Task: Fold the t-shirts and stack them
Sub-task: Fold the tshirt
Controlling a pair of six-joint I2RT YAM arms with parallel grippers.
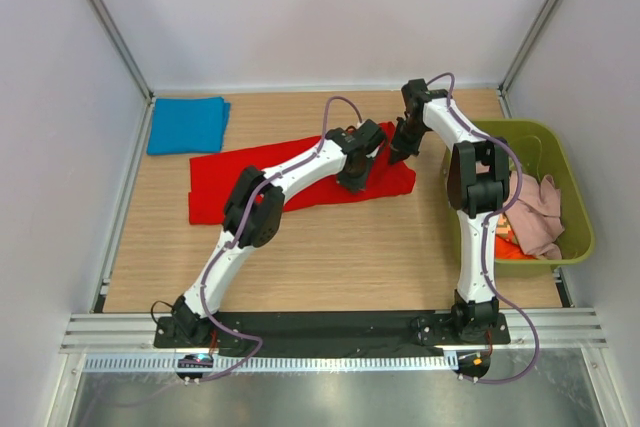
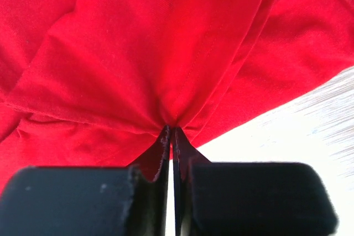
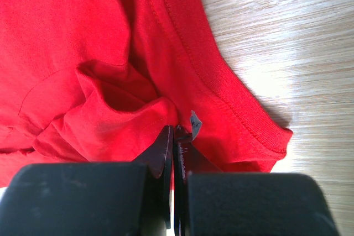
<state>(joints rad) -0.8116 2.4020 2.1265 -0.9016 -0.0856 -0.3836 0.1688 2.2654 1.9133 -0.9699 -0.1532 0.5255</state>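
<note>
Both pairs of jaws are pinched shut on cloth: in the left wrist view the left jaws clamp a gathered tuck of the red t-shirt, with folds fanning up from the pinch, and in the right wrist view the right jaws nip a bunched layer just inside its hemmed edge, near a corner. Gripping two points at the same end probably lets the arms lift and carry that end over together for a fold. From above, the shirt lies spread across the middle of the wooden surface, both wrists at its right end. A blue t-shirt lies folded at upper left, likely the start of the stack; a pink t-shirt and an orange t-shirt sit in the green bin at right
</note>
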